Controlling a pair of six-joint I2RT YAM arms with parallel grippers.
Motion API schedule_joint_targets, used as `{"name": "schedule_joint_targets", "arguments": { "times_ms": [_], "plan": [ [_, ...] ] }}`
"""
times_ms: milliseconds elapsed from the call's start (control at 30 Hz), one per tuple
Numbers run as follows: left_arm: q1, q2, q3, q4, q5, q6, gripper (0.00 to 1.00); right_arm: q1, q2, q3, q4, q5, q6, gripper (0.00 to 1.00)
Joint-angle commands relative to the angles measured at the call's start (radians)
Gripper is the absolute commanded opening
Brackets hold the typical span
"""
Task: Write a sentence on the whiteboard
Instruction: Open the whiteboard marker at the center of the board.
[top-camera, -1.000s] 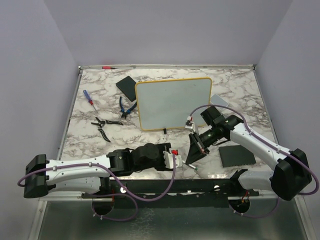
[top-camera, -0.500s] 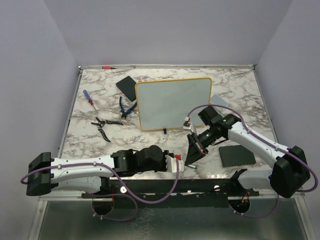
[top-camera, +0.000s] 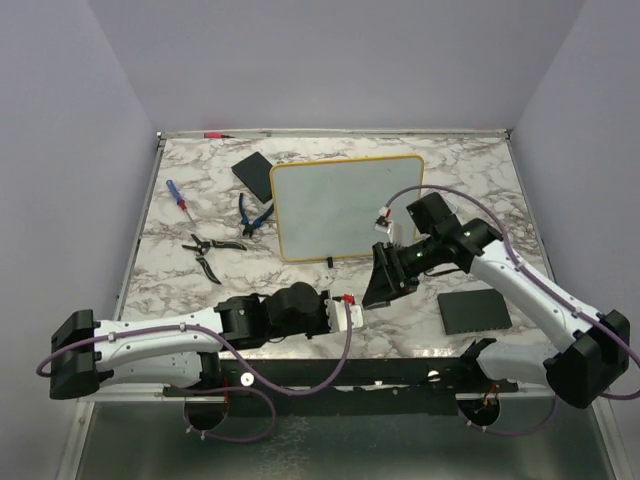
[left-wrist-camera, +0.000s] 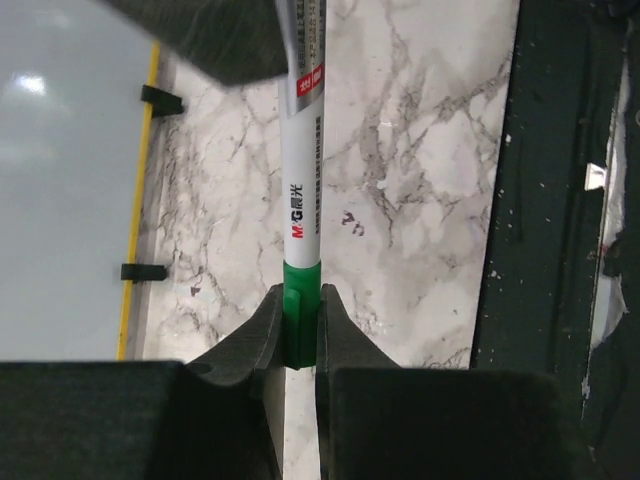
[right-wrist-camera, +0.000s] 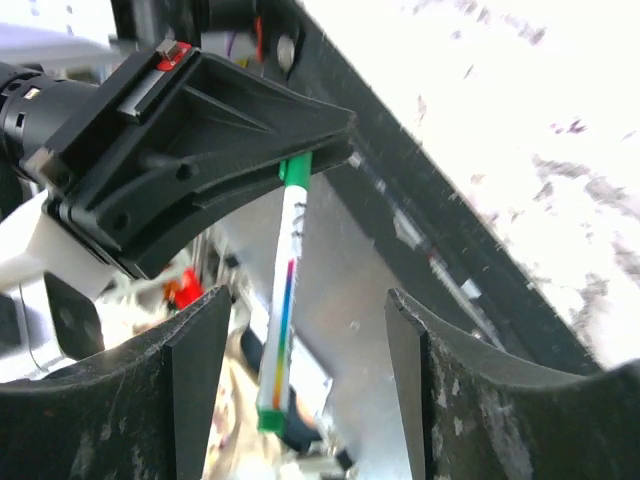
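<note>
Yellow-framed whiteboard (top-camera: 340, 200) lies beyond the left pincer (left-wrist-camera: 298, 315) gripping a marker (left-wrist-camera: 301, 215).

marker (left-wrist-camera: 299, 190): white barrel, green cap end pinched in left gripper (left-wrist-camera: 300, 315); red band further out from it; thin rainbow stripe shows in right wrist view
left gripper: black fingers, small red tab
right gripper (right-wrist-camera: 300, 320): black fingers, grey scuffs
whiteboard (top-camera: 347, 207): pale white-grey face, yellow-orange frame, black feet; beyond both grippers
table (top-camera: 200, 285): white marble pattern, grey-black veins
pad (top-camera: 473, 310): plain black, right of right gripper
screwdriver (top-camera: 177, 194): blue handle, red end; far left of left gripper
pliers (top-camera: 252, 215): blue handles
</note>
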Motion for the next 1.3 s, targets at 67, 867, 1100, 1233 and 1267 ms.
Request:
{"name": "schedule_joint_targets", "arguments": {
  "times_ms": [67, 867, 1100, 1233, 1267],
  "plan": [
    [0.188, -0.071, 0.018, 0.042, 0.203, -0.103, 0.0, -0.129, -0.141, 0.039, 0.088, 0.168, 0.058, 0.67],
    [0.308, 0.077, 0.12, -0.055, 0.411, -0.111, 0.0, -0.009, -0.14, 0.034, 0.159, 0.221, 0.02, 0.54],
    [0.319, 0.091, 0.124, -0.053, 0.431, -0.119, 0.0, 0.027, -0.165, -0.024, 0.28, 0.217, 0.098, 0.51],
    [0.321, 0.095, 0.126, -0.054, 0.435, -0.121, 0.0, 0.047, -0.16, -0.032, 0.288, 0.251, 0.1, 0.47],
    [0.322, 0.096, 0.126, -0.054, 0.436, -0.122, 0.0, 0.05, -0.157, -0.033, 0.286, 0.257, 0.099, 0.46]
  ]
}}
